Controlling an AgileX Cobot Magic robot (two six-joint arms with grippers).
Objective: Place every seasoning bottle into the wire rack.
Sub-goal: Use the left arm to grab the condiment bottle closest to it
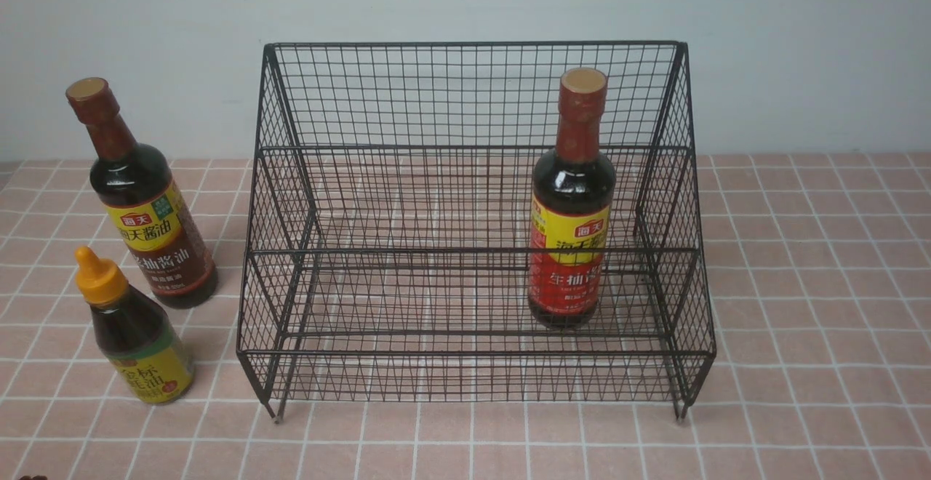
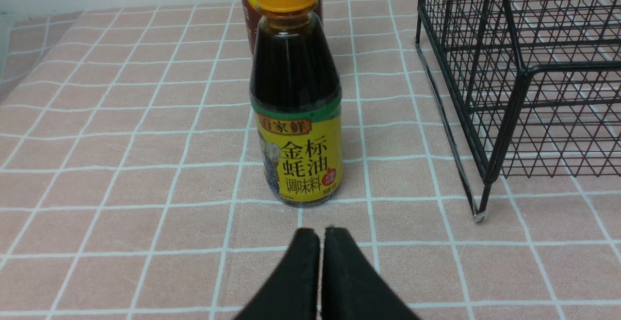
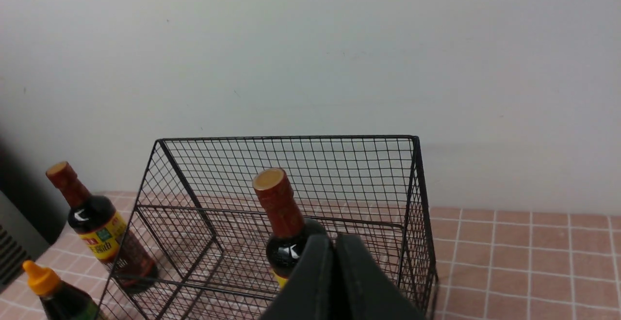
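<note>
A black wire rack [image 1: 473, 94] stands mid-table. One tall seasoning bottle [image 1: 571, 233] with a brown-red cap stands upright inside it on the right of the lower shelf. Outside, to the rack's left, stand a second tall bottle [image 1: 149, 211] and in front of it a short bottle [image 1: 138, 334] with an orange nozzle cap. Of my arms, only the left gripper's tip shows in the front view. My left gripper [image 2: 320, 232] is shut and empty, low over the cloth just short of the short bottle [image 2: 296, 116]. My right gripper [image 3: 334, 240] is shut and empty, raised in front of the rack [image 3: 291, 150] and its bottle [image 3: 284, 223].
A pink tiled tablecloth [image 1: 800, 284] covers the table, with a pale wall [image 1: 465, 0] close behind the rack. The rack's front corner foot [image 2: 479, 216] stands a little to one side of the left gripper.
</note>
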